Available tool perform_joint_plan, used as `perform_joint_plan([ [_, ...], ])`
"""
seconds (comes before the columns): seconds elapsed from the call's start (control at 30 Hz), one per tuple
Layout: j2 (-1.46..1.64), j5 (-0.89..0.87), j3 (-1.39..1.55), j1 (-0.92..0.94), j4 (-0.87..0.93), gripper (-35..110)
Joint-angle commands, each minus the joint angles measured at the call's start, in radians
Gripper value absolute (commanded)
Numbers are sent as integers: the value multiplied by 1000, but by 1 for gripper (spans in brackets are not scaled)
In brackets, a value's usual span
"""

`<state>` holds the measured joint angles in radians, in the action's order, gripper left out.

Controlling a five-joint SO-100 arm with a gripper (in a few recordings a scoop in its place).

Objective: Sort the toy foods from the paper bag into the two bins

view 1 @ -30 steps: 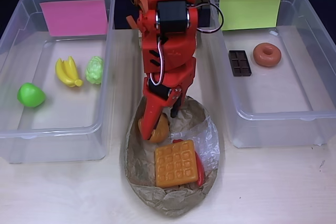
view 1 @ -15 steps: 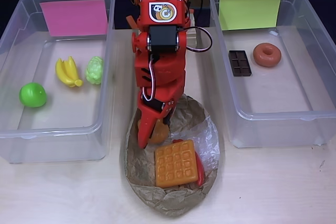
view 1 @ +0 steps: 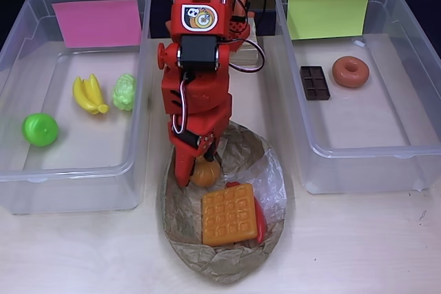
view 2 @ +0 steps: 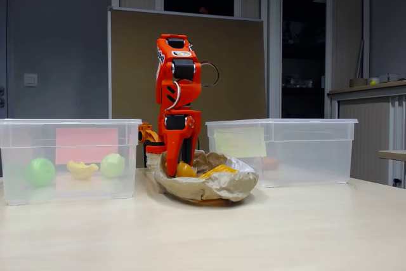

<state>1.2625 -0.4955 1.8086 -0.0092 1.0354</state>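
Note:
My orange gripper [view 1: 196, 170] reaches down into the crumpled brown paper bag [view 1: 180, 228] and is shut on the orange croissant [view 1: 206, 173]. In the fixed view the gripper [view 2: 179, 168] holds the croissant [view 2: 186, 169] at the height of the bag's [view 2: 203, 188] rim. An orange waffle [view 1: 231, 213] lies in the bag, over a red chili [view 1: 261, 224]. The left bin [view 1: 14, 46] with the pink label holds bananas [view 1: 89, 94], grapes [view 1: 125, 91] and a green apple [view 1: 40, 129]. The right bin [view 1: 413, 53] with the yellow-green label holds a chocolate bar [view 1: 315, 82] and a donut [view 1: 350, 71].
The bag sits between the two bins well back from the table's front edge. The arm's base stands behind the bag, between the bins. Bare tabletop [view 1: 358, 246] lies in front of the right bin. A brown board stands behind the table in the fixed view.
The arm has swung a little to the left and its fingers have closed around the croissant. The green apple has rolled slightly in the left bin.

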Motion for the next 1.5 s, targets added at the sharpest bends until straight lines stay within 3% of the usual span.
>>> perform_joint_plan([
  [0.0,2,-37,-2,-21,38,15],
  [0.67,80,-225,-483,-100,508,6],
  [1.17,416,-259,-514,-130,586,5],
  [1.33,549,-400,-505,-230,798,5],
  [1.47,673,-566,-443,-393,801,3],
])
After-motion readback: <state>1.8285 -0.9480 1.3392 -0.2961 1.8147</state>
